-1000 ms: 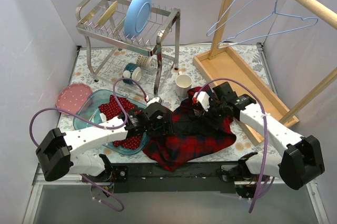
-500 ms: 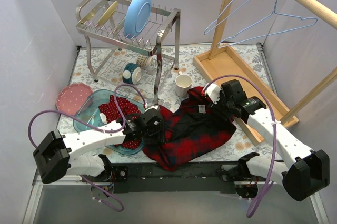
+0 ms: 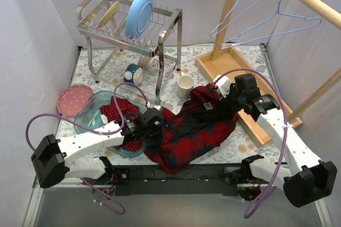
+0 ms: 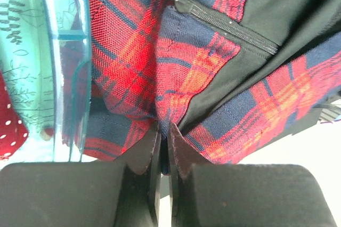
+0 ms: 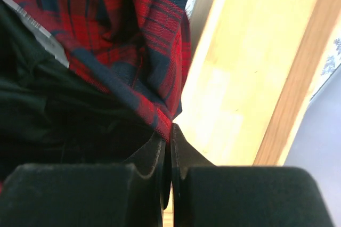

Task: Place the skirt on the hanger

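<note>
Plaid cloth is pinched at two places. The left gripper (image 4: 164,137) has its jaws pressed together on a fold of the plaid skirt (image 3: 200,131), near the zip and just beside the glass bowl (image 3: 85,114). The right gripper (image 5: 170,131) nips the garment's far edge, where red-and-navy cloth meets black lining, above the wooden tray (image 3: 234,70). The garment is spread on the table between the two arms. Another cloth (image 3: 114,111), red with white dots, lies bunched in the bowl, with neither gripper on it. Two wire hangers (image 3: 277,16) hang from the wooden rail, well apart from the skirt.
</note>
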`<state>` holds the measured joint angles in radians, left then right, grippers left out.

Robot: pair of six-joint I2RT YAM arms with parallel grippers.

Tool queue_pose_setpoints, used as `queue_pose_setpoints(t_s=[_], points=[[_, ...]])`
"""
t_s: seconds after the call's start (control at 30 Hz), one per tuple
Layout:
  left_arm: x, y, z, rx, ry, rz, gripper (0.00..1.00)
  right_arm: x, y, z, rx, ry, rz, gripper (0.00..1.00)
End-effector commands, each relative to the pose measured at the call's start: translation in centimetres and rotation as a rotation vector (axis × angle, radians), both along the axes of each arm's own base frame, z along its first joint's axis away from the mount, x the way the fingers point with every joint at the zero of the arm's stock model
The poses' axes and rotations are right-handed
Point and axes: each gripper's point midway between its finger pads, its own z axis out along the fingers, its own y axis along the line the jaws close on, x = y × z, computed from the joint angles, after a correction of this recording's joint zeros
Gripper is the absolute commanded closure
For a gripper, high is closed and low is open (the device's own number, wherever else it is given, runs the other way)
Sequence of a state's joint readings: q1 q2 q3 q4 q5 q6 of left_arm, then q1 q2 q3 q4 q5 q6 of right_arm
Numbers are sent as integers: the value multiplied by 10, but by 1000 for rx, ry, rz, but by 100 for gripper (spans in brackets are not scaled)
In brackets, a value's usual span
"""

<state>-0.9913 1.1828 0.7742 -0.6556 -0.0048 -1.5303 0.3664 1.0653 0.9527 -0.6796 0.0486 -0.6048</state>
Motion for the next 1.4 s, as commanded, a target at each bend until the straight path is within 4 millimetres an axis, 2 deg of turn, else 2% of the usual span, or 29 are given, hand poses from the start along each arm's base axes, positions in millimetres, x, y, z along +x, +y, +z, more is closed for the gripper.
queue_pose_setpoints(t_s=[0.0, 0.07, 0.13, 0.2, 0.27, 0.3, 0.33, 0.37, 0.4, 0.47, 0.5, 0.6, 0.63, 0.7, 0.73, 0.83, 0.9, 0.93, 1.0, 1.03, 1.07, 1.1, 1.17, 1.2, 1.3, 1.37], points=[[5, 5, 14, 15, -48, -12, 96, 6, 3, 33, 56, -81, 12, 99], [9, 6, 26, 3, -79, -18, 95, 6, 6, 39, 84, -100, 22, 99], [10, 4, 37, -19, -111, -55, 100, 9, 4, 47, 94, -128, 14, 99], [16, 3, 54, -37, -158, -61, 100, 15, -2, 56, 98, -163, -12, 99], [21, 17, 62, 24, -188, -50, 100, 20, -9, 68, 111, -199, -45, 99], [29, 18, 79, 24, -229, -32, 100, 24, -10, 77, 124, -227, -53, 99], [31, 29, 87, 61, -254, -19, 100, 24, -12, 85, 137, -249, -59, 99], [34, 31, 97, 58, -278, -13, 100, 25, -13, 89, 152, -259, -62, 99], [37, 29, 116, 29, -310, -10, 100, 25, -13, 95, 164, -271, -59, 99], [36, 30, 130, 7, -333, -22, 100, 24, -11, 96, 185, -266, -51, 99], [36, 28, 136, -11, -345, -23, 100, 22, -10, 88, 188, -239, -50, 99], [34, 22, 129, -37, -338, -47, 100, 19, -11, 63, 175, -170, -52, 94], [32, 22, 112, -11, -308, -58, 100, 18, -16, 47, 159, -137, -68, 93], [32, 20, 97, 2, -291, -70, 100, 19, -24, 33, 140, -110, -82, 88], [30, 22, 82, 32, -268, -78, 100, 20, -35, 24, 127, -98, -116, 86], [34, 34, 66, 112, -261, -62, 100, 28, -62, 16, 111, -96, -182, 82], [38, 42, 62, 143, -269, -50, 100, 30, -66, 10, 120, -70, -178, 80], [39, 42, 63, 134, -273, -49, 100, 30, -74, 9, 137, -62, -192, 79], [40, 35, 64, 91, -267, -65, 100, 20, -65, 0, 167, 4, -142, 72], [39, 31, 65, 72, -267, -74, 100, 15, -49, 0, 224, 28, -68, 69], [38, 27, 64, 53, -260, -87, 100, 7, -42, -3, 252, 68, -42, 66], [37, 17, 65, 12, -251, -106, 100, 2, -35, -2, 275, 81, -9, 58], [35, 7, 63, -25, -233, -128, 100, -12, -18, 4, 336, 115, 80, 49], [31, -6, 65, -82, -212, -162, 100, -12, -14, 14, 349, 102, 109, 43], [29, -26, 67, -149, -192, -209, 100, -23, -4, 39, 384, 96, 178, 37], [33, -30, 68, -152, -197, -222, 100, -26, 2, 56, 402, 81, 223, 36]])
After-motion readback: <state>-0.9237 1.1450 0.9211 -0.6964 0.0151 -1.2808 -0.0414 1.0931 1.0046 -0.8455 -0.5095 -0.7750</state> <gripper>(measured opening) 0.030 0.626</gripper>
